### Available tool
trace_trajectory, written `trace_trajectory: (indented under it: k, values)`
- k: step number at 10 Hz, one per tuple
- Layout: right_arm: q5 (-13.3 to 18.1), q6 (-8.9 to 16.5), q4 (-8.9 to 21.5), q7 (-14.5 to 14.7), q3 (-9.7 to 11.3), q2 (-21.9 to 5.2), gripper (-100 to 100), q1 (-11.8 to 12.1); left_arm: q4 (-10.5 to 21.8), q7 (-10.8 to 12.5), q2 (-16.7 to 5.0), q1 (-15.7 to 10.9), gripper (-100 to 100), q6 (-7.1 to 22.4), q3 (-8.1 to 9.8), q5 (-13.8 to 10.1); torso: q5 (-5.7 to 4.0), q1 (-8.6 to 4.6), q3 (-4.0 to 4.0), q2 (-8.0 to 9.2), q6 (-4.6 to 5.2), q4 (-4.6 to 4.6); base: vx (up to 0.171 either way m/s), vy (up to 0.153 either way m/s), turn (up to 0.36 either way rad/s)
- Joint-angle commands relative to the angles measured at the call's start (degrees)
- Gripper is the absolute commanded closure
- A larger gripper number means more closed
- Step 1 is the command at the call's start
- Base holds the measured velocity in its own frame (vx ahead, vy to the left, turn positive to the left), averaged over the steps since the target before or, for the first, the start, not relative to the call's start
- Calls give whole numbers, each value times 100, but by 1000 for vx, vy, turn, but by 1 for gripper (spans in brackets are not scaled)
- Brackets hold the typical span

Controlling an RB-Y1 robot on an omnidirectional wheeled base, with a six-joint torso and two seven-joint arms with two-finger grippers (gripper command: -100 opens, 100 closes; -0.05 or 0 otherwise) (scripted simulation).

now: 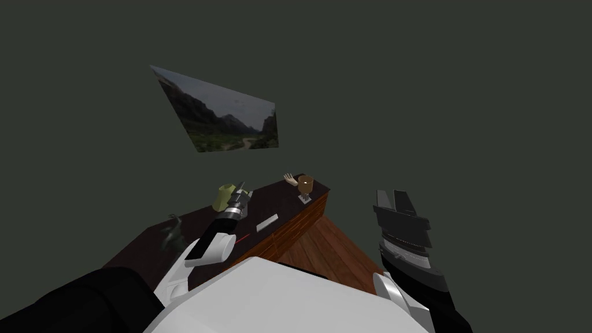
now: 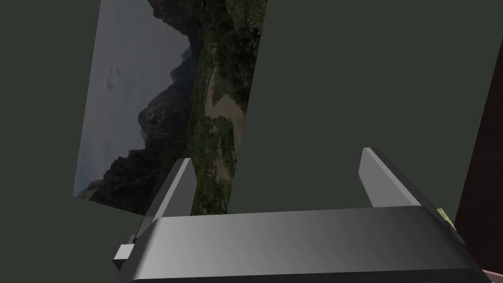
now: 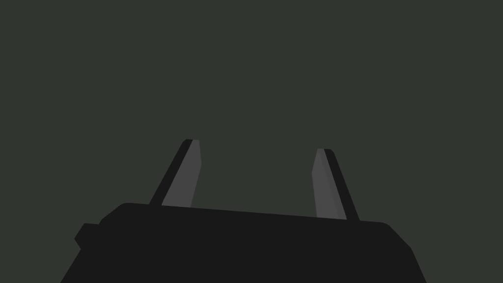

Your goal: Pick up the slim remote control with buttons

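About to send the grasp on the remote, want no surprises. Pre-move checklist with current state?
1. Remote found, lying flat on the table: ok.
2. Left gripper open: ok.
3. Left gripper aimed at the remote: not ok; its camera faces the wall picture, and it hangs past the remote.
4. Clearance from the green object beside the left gripper: cannot tell.
5. Right gripper open, raised off to the table's side: ok.

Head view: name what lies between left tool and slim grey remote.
Bare dark tabletop only, between left tool and slim grey remote, in head view.
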State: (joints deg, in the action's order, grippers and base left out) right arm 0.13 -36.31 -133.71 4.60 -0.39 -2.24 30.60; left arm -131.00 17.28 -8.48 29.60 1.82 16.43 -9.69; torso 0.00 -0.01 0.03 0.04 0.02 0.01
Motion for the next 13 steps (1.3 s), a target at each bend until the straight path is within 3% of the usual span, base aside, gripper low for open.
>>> trace_trajectory:
  k: [1, 3, 7, 8, 10, 13]
  values:
    - [0, 0, 0, 0, 0, 0, 0, 0, 70, 101, -57, 60, -100, 191, 80, -85, 0, 0, 0, 0, 0, 0, -7, -6, -134]
    - [0, 0, 0, 0, 0, 0, 0, 0, 322, 358, -103, 157, -100, 643, 272, -316, 1, 2, 0, 1, -2, 0, -5, -14, -334]
    - [0, 0, 0, 0, -1, 0, 0, 1, 623, 621, -155, 265, -100, 1307, 442, -569, 1, 5, -2, -3, -6, -1, 2, -3, -198]
    - [0, 0, 0, 0, 0, 0, 0, 1, 623, 621, -155, 265, -100, 1351, 442, -569, 1, 5, -1, -3, -3, -1, 3, 4, -144]
    - [0, 0, 0, 0, 0, 0, 0, 0, 967, 885, -216, 382, -100, 1809, 588, -841, 2, 7, -3, -5, -1, -1, 9, 3, -374]
    - [0, 0, 0, 0, -1, 0, 0, 1, 1154, 1016, -252, 445, -100, 2196, 650, -984, 3, 13, -3, -6, -4, -1, 10, 12, -193]
